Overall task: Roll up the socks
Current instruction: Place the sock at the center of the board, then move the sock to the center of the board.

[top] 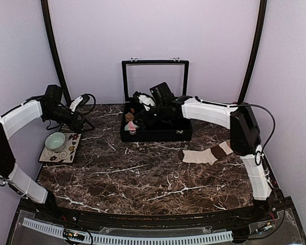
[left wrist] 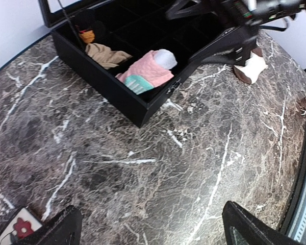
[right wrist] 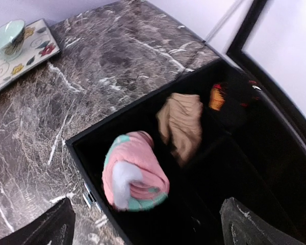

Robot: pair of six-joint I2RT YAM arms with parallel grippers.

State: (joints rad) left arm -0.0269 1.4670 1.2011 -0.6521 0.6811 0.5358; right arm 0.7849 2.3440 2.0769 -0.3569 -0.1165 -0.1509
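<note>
In box [left wrist: 107, 87], pink sock [right wrist: 134, 171] rolled; blurred dark item [right wrist: 232, 99], maybe sock.

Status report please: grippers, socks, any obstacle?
Open and empty: left gripper, right gripper. Rolled pink sock inside black box. Unrolled beige sock flat on table. Nothing on it.

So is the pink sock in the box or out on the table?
In the box: the pink sock sits rolled up inside a corner compartment of the black box, beside a tan bundle.
</note>
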